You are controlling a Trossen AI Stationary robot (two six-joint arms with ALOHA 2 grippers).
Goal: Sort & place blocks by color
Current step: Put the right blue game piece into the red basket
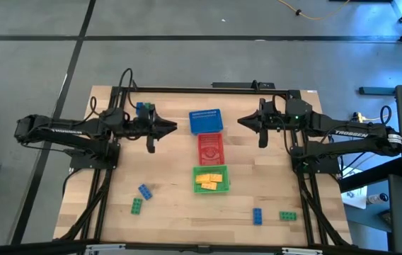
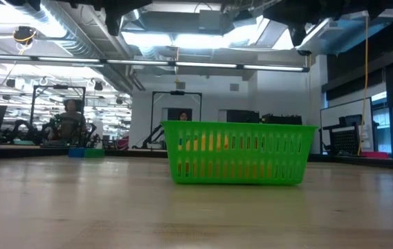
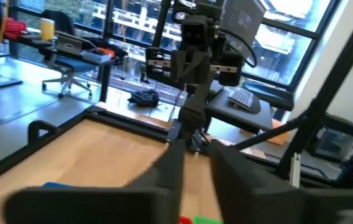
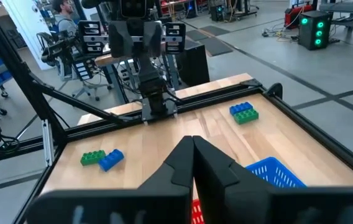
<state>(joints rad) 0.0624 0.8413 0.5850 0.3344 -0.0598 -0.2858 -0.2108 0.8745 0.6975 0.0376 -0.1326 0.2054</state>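
Note:
Loose blocks lie on the wooden table: a blue one (image 1: pixel 145 191) and a green one (image 1: pixel 136 205) near left, a blue one (image 1: pixel 257 216) and a green one (image 1: pixel 287 215) near right, and a blue and a green one side by side at the far left beside the left arm. Several yellow blocks (image 1: pixel 210 181) lie in the green basket (image 1: pixel 211 170). My left gripper (image 1: pixel 170 127) hovers left of the blue basket (image 1: pixel 206 121), narrowly open with nothing between its fingers (image 3: pixel 196 163). My right gripper (image 1: pixel 243 121) hovers right of that basket, shut and empty (image 4: pixel 193 142).
Blue, red (image 1: pixel 211 149) and green baskets stand in a row down the table's middle, far to near. In the low view the green basket (image 2: pixel 238 152) fills the centre. A dark frame rail (image 1: pixel 215 88) borders the far edge. Bare wood lies on both sides of the baskets.

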